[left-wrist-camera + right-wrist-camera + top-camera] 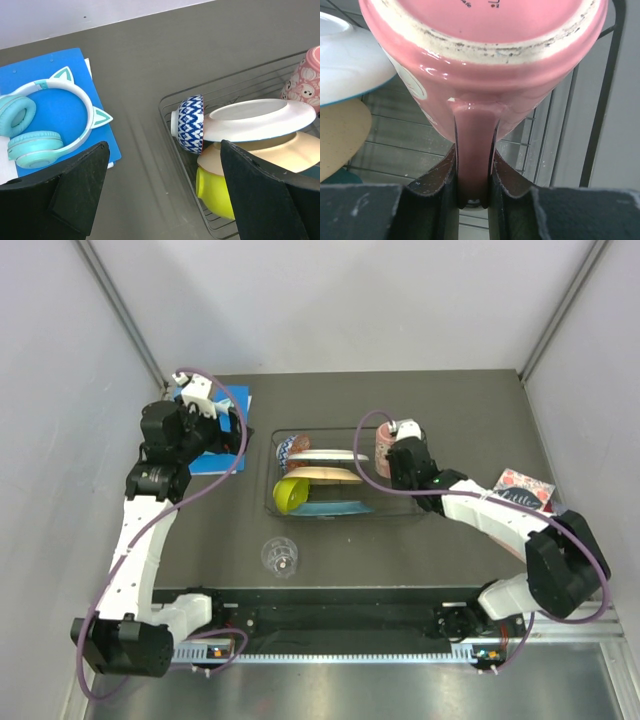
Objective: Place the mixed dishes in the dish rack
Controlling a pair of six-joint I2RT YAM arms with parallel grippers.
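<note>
Desk: dark grey, walled by pale panels on three sides, with both arm bases at its near edge.
Small clear glass: stood upright and alone toward the front, left of centre, outside the dish rack.
Dish rack: black wire basket lying crosswise at mid-desk.
Printed card: lay by the right edge, apart from the rack.
Teal scalloped plate: nearest plate, along the rack's front side.
Lime-green bowl: on its side in the near-left corner, under the cream plate's rim.
Cream floral plate: just behind the teal one.
White plate: behind the cream plate, touching the patterned bowl.
Patterned bowl: on its side in the far-left corner.
Right claw: pinched on the mug's handle, one finger each side.
Pink mug: at the rack's far-right corner, base toward the wrist camera; possibly resting on the wires, though that was hidden.
Left claw: spread wide, holding nothing, above bare desk between rack and headphones.
Teal cat-ear headphones: on a blue folder at the far-left corner.
</note>
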